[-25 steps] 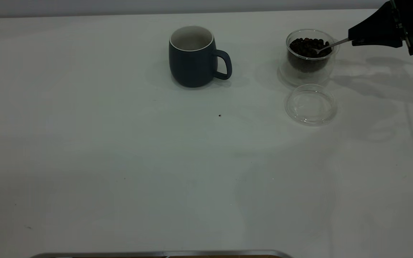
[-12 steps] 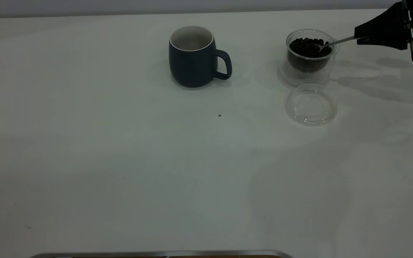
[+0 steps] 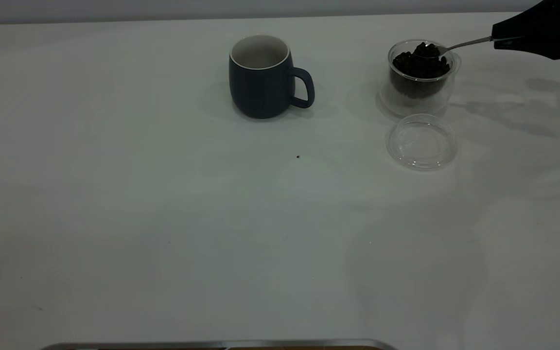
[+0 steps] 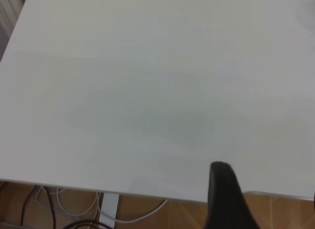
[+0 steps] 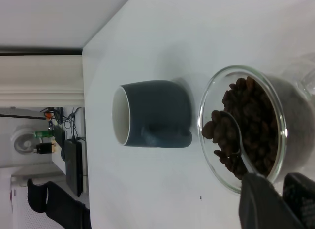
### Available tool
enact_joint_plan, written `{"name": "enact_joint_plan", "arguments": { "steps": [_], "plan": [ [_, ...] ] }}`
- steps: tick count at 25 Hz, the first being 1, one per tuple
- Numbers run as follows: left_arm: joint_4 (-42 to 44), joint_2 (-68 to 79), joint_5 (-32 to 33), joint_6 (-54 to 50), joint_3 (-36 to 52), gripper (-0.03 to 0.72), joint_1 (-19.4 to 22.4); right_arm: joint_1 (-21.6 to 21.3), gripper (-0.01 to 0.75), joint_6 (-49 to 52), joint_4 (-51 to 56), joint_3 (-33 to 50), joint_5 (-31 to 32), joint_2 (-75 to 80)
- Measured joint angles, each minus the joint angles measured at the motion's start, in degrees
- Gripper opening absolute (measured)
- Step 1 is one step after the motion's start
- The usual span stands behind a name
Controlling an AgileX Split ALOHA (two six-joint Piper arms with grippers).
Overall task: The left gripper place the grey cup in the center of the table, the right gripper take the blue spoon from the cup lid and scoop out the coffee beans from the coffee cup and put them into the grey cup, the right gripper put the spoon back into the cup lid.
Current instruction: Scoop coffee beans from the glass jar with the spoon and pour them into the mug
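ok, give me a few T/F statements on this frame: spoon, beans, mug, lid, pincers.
1. The right pincer holds the spoon. True.
2. The spoon bowl is empty. False: it carries beans above the glass cup.
3. The mug already has beans in it. False: its white inside shows no beans.
4. The lid lies flat on the table, in front of the glass cup in the exterior view. True.
5. The left pincer grips the mug. False: it is off at a table edge, away from the mug, which stands alone.
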Motion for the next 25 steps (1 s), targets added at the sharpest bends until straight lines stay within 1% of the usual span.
{"name": "enact_joint_plan", "arguments": {
  "steps": [8, 17, 21, 25],
  "plan": [
    [0.0, 0.0, 0.0, 0.0, 0.0, 0.489, 0.0, 0.1, 0.092, 0.8, 2.1, 0.0, 0.1, 0.0],
    [0.0, 0.0, 0.0, 0.0, 0.0, 0.489, 0.0, 2.9, 0.092, 4.3, 2.7, 0.0, 0.2, -2.9],
    [0.0, 0.0, 0.0, 0.0, 0.0, 0.489, 0.0, 5.2, 0.092, 5.4, 2.9, 0.0, 0.3, -4.3],
    [0.0, 0.0, 0.0, 0.0, 0.0, 0.489, 0.0, 9.3, 0.092, 6.0, 3.6, 0.0, 0.3, -4.4]
  ]
}}
